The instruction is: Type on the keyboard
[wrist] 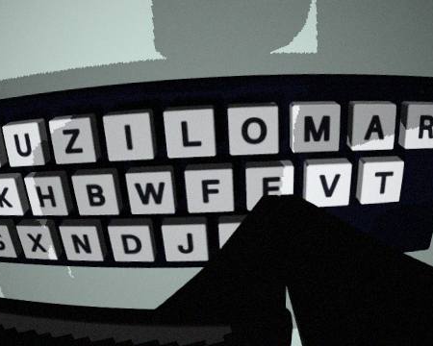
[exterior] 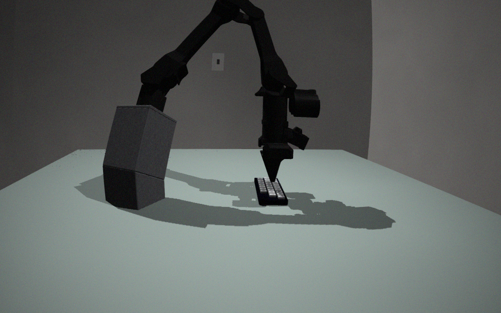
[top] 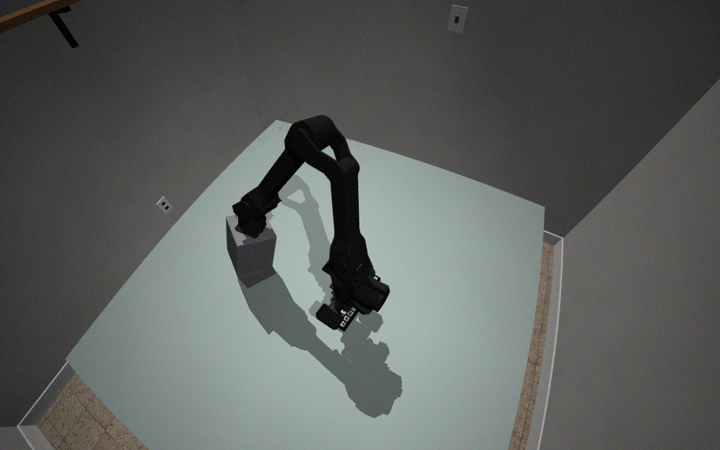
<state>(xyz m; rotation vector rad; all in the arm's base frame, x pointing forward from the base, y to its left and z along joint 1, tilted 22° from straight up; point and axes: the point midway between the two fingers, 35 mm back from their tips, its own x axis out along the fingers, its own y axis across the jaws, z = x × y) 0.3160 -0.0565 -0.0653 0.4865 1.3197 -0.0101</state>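
Observation:
A small black keyboard (exterior: 270,191) with white lettered keys lies on the pale green table; it also shows in the overhead view (top: 341,317) and fills the wrist view (wrist: 211,167). My gripper (exterior: 272,175) is shut, with its fingers together in one point, and holds nothing. It points straight down at the keyboard's far end. In the wrist view the fingertips (wrist: 277,202) overlap the lower edge of the E key (wrist: 269,185) in the middle row. I cannot tell whether the tip presses the key or hovers just above it. The N key (wrist: 82,242) is in the bottom row at the left.
The arm stands on a dark grey block (exterior: 137,155) (top: 250,249) left of the keyboard. The arm casts a long shadow (exterior: 283,212) across the table around the keyboard. Grey walls stand behind and to the right.

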